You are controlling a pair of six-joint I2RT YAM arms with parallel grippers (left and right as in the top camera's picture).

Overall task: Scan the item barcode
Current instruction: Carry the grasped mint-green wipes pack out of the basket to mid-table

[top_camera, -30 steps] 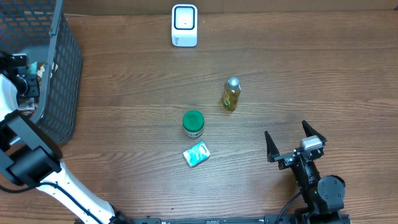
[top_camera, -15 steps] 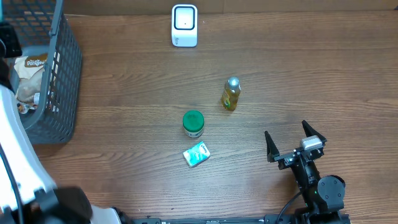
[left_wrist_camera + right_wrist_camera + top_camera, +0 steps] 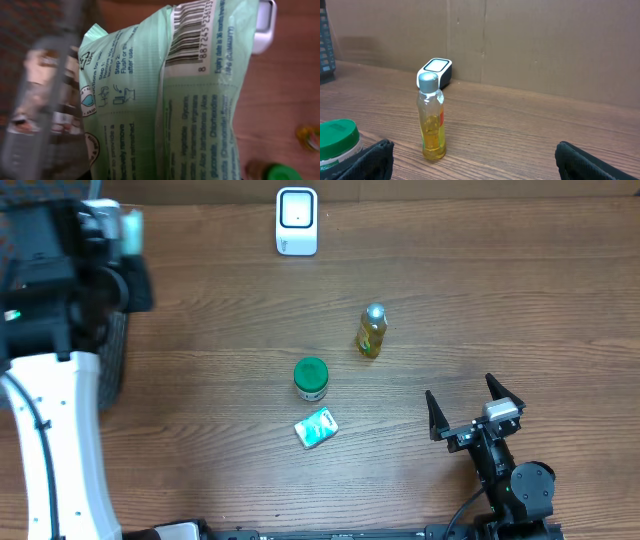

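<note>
Left claw (image 3: 118, 227) gripping crinkled mint-green plastic pack (image 3: 165, 105), striped barcode (image 3: 192, 30)

Wooden table (image 3: 200, 430), cardboard wall (image 3: 545, 45)

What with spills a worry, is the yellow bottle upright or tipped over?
Upright: in the right wrist view the yellow bottle stands on its base on the table, silver cap at the top.
</note>
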